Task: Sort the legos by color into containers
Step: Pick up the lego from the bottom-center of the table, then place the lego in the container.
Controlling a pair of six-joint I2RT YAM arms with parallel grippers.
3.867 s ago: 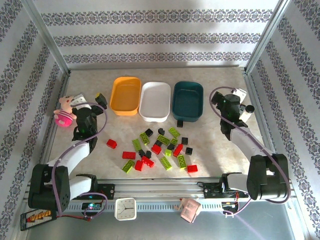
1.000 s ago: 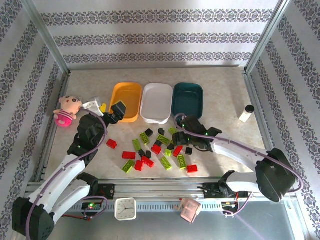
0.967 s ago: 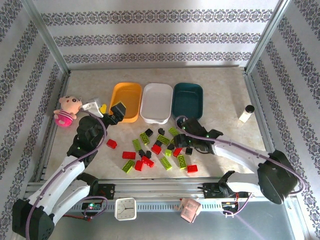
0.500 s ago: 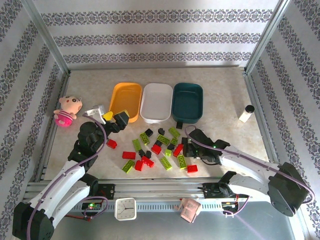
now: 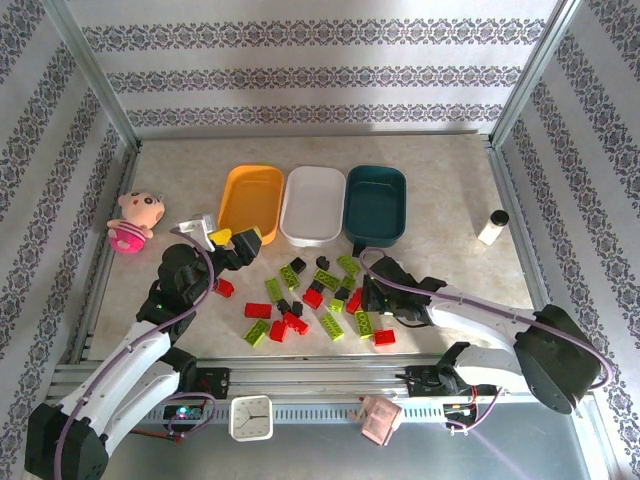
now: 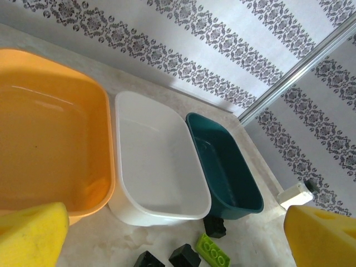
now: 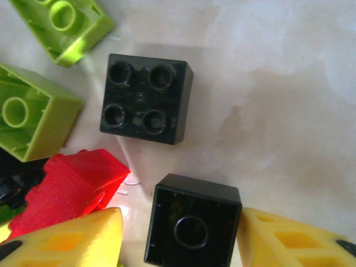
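Near the dark teal tray (image 5: 376, 205), the right end effector (image 5: 372, 298) straddles a black brick (image 7: 192, 225), part-open, not yet clamped, likely to lift it. The left end effector (image 5: 233, 238) hangs wide open, empty.

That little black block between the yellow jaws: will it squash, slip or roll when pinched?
The black block looks like hard moulded plastic with crisp edges, so probably stiff. Its glossy faces might slip a little, though flat sides suit a pinch. Hollow side up and small, it is likely light; boxy, it should not roll.
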